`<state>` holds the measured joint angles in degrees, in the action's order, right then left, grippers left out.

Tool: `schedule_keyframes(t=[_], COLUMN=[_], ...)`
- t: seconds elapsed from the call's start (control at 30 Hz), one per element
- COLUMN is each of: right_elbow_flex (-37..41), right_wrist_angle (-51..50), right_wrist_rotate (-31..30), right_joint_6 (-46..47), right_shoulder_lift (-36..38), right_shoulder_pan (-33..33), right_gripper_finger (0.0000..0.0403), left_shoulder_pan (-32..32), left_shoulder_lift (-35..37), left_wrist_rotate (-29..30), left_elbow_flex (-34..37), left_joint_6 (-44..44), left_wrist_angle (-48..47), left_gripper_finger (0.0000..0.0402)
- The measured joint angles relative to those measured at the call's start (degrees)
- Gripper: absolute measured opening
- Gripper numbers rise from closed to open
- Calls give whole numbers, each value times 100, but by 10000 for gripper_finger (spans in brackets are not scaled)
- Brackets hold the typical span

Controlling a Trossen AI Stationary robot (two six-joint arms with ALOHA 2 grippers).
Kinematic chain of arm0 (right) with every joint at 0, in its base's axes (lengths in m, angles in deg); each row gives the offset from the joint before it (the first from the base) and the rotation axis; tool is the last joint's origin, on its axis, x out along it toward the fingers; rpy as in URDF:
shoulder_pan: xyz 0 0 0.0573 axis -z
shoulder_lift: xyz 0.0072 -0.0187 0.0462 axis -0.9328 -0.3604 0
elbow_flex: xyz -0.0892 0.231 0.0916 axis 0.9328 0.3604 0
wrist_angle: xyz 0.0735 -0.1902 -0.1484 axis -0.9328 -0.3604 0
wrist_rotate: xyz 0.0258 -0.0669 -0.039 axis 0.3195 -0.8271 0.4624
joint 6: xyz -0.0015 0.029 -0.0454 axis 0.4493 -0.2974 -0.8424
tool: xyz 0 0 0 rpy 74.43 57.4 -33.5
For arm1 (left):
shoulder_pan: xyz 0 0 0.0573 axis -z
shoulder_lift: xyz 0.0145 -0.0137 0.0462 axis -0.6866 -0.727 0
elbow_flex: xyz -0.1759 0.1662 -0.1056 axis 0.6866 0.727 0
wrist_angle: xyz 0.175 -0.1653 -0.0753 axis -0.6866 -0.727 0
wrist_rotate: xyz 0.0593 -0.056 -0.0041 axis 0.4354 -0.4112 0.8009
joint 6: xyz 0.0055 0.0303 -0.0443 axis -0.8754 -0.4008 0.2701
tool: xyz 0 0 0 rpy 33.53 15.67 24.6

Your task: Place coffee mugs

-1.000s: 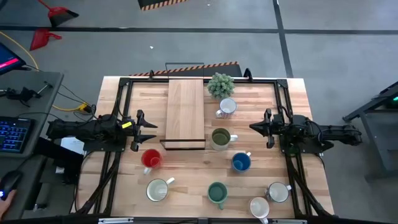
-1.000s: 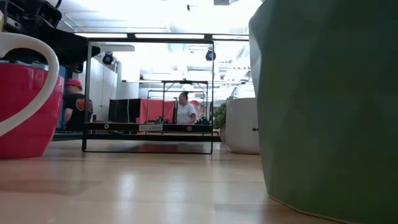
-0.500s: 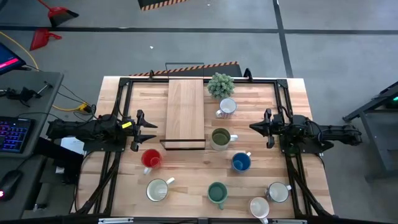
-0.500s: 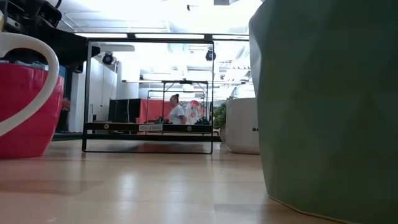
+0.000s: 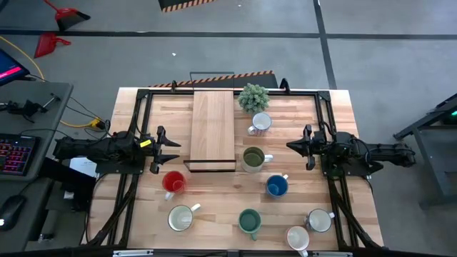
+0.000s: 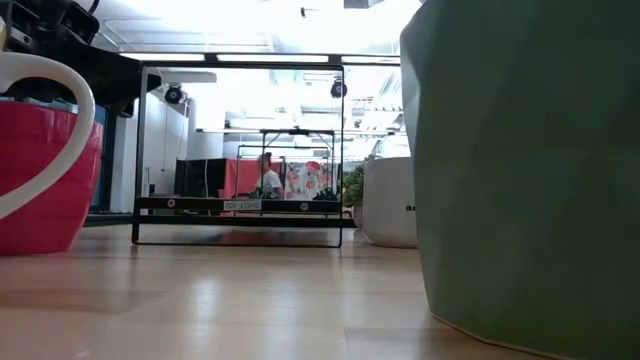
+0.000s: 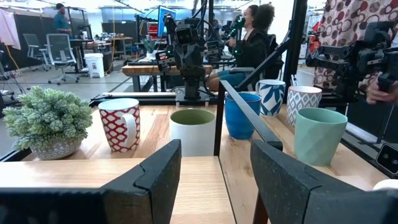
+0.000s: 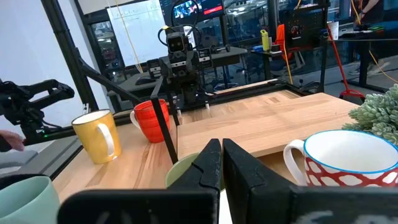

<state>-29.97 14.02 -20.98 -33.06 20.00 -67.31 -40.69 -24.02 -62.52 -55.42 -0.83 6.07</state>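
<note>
Eight mugs stand upright on the wooden table: a red one (image 5: 173, 183), a cream one (image 5: 181, 218), a teal one (image 5: 249, 222), a blue one (image 5: 276, 186), an olive one (image 5: 253, 158), a white red-patterned one (image 5: 260, 123) and two white ones (image 5: 319, 220) (image 5: 298, 238) at the near right. My left gripper (image 5: 177, 150) is open and empty at the table's left, just beyond the red mug; its fingers stand apart in the left wrist view (image 7: 214, 168). My right gripper (image 5: 288, 145) is shut and empty at the table's right, its fingers together in the right wrist view (image 8: 221, 163).
A raised wooden shelf on a black frame (image 5: 213, 128) stands in the far middle of the table. A small potted plant (image 5: 253, 97) stands beside its far right corner. Black frame rails (image 5: 136, 178) run along both sides. A person (image 6: 266, 178) shows in the room beyond.
</note>
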Motion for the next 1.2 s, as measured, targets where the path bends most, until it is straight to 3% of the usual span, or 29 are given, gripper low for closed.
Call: schedule_keyframes(t=[0.43,1.2], right_elbow_flex=[-2,-2], right_wrist_angle=[0,15], right_wrist_rotate=[-1,-64], right_joint_6=[354,149], right_shoulder_lift=[-1,-1], right_shoulder_pan=[2,0], right_gripper_finger=[0,0], left_shoulder_pan=[-1,0], left_shoulder_lift=[1,2], left_wrist_rotate=[1,0], left_elbow_flex=[0,-2], left_joint_6=[-1,403], left_wrist_angle=[1,286], left_gripper_finger=[184,184])
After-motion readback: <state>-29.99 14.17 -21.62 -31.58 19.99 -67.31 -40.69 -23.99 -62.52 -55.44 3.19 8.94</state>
